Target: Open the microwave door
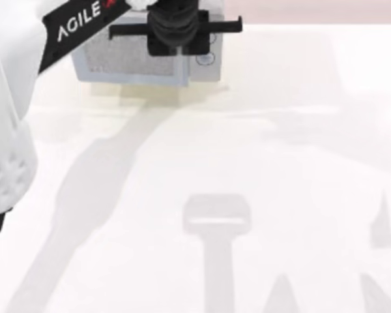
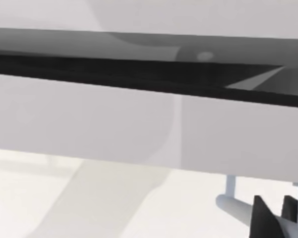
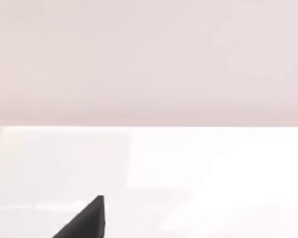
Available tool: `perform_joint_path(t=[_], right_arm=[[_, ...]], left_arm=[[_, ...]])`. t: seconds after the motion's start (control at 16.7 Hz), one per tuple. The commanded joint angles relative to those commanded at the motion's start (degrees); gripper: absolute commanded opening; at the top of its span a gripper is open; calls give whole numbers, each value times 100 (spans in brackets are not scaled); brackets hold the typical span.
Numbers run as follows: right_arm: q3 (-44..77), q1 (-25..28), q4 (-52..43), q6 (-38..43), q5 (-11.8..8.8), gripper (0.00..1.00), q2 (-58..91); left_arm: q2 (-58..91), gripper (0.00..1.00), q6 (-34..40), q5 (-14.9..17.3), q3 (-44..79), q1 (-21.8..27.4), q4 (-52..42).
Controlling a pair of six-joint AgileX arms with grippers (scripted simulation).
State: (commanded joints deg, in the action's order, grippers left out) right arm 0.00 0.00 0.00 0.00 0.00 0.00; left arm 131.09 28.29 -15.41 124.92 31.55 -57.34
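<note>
The microwave (image 1: 146,62) sits at the table's (image 1: 247,163) far left, its microwave door (image 1: 127,62) apparently barely ajar. The left claw (image 2: 275,215) is at the handle (image 2: 238,206), fingers' state unclear; pulling outward comes next. Right arm is parked.

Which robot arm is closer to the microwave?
The left one. Its end effector is over the microwave, at the front with the door. The right arm does not appear from above; its wrist camera sees only bare table.

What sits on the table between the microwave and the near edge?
Nothing: in the top view, the table before the microwave is bare, crossed only by arm shadows.
</note>
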Motion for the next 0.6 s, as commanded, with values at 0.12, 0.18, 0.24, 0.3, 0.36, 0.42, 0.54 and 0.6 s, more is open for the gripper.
perform_joint_path(t=[0.12, 0.18, 0.24, 0.3, 0.36, 0.42, 0.54, 0.6], right_arm=[[0, 0, 0, 0, 0, 100, 0], [0, 0, 0, 0, 0, 100, 0], [0, 0, 0, 0, 0, 100, 0], [0, 0, 0, 0, 0, 100, 0], [0, 0, 0, 0, 0, 100, 0], [0, 0, 0, 0, 0, 100, 0], [0, 0, 0, 0, 0, 100, 0], [0, 0, 0, 0, 0, 100, 0]], left_arm=[[0, 0, 0, 0, 0, 0, 0], [0, 0, 0, 0, 0, 0, 0], [0, 0, 0, 0, 0, 0, 0], [0, 0, 0, 0, 0, 0, 0], [38, 0, 29, 38, -8, 42, 7], [23, 0, 17, 42, -27, 42, 20], [-104, 0, -89, 80, -215, 28, 123], [-192, 0, -164, 107, -356, 14, 195]])
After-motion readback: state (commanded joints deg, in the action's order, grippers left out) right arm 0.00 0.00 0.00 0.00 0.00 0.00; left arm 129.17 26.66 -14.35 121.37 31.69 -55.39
